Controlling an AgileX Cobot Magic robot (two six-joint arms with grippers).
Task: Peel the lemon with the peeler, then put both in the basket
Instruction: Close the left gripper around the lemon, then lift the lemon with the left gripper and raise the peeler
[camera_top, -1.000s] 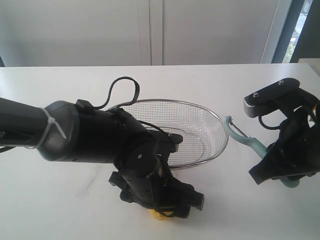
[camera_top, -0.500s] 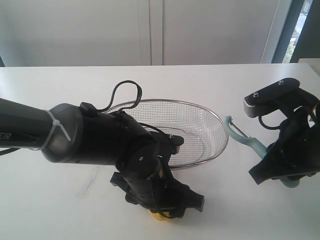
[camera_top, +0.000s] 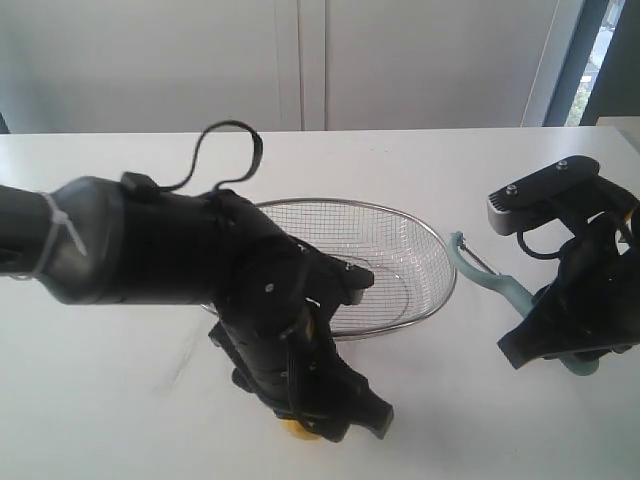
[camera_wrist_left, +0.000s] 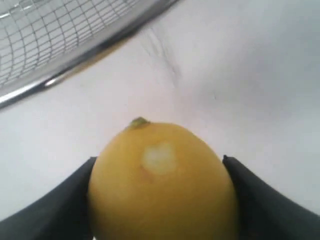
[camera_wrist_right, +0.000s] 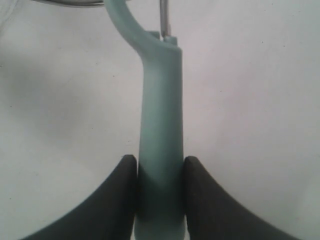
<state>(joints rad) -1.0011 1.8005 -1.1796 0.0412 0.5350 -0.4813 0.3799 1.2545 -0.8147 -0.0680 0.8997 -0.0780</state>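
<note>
We hold the lemon (camera_wrist_left: 160, 180) squeezed across its widest part between the two fingers of the left gripper (camera_wrist_left: 160, 207), low over the white table (camera_top: 90, 420) and just in front of the wire-mesh basket (camera_top: 440, 255); whether the fruit rests on the table or hangs just off it, we cannot tell. The right gripper (camera_wrist_right: 160, 200) is clamped narrow on the handle of the teal peeler (camera_wrist_right: 160, 115), whose forked head and blade point toward the basket rim, just beside it. We judge the step in hand to be bringing fruit and blade together. To do it well, we should present the bare, stem-end face of the lemon to the blade and draw light strokes away from the fingers, since the smooth skin may slip under pressure. The basket lies behind the left gripper, the bulky left arm and its looped cable (camera_top: 225, 150) overhang it, and the peeler head could catch the rim.
</note>
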